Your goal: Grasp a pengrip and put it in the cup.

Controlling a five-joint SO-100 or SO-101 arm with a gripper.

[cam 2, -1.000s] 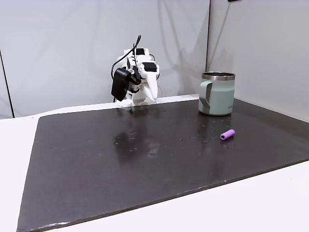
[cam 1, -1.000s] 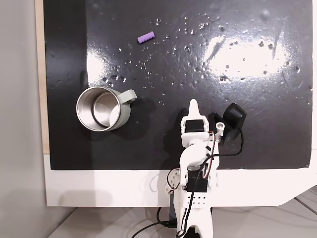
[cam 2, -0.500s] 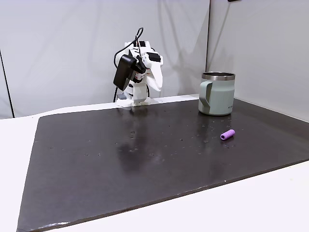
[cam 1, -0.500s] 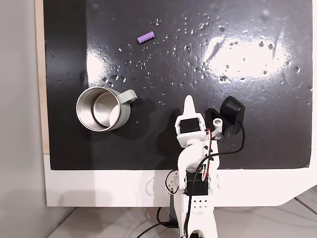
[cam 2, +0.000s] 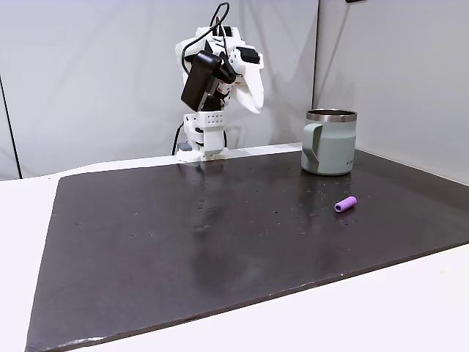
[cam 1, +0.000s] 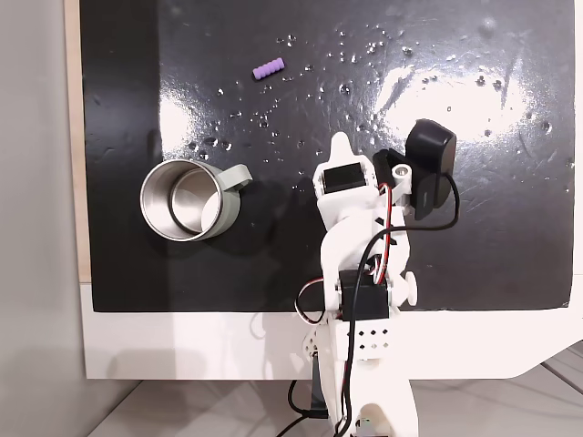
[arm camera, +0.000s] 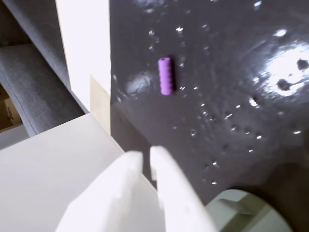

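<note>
The pengrip [cam 1: 268, 68], a small light-purple ribbed cylinder, lies on the black mat at the far side in a fixed view from above. It also rests in front of the cup in another fixed view [cam 2: 346, 204] and ahead of the fingers in the wrist view [arm camera: 165, 76]. The cup [cam 1: 187, 200] stands upright with its steel inside bare and its handle toward the arm; from the side [cam 2: 330, 141] it is pale grey-green. My gripper [cam 1: 340, 141] is shut with nothing in it, raised high above the mat [cam 2: 256, 108], to the right of the cup. Its fingertips [arm camera: 157, 151] sit nearly together.
The black mat [cam 1: 492, 237] is glossy and speckled with small bright spots. It lies on a white table [cam 2: 410, 301] with grey walls close behind. A black camera [cam 1: 428, 164] and loose cables hang off the arm's right side.
The arm has lifted and reached forward over the mat, carrying the shut gripper higher and farther from its base. Pengrip and cup have not moved.
</note>
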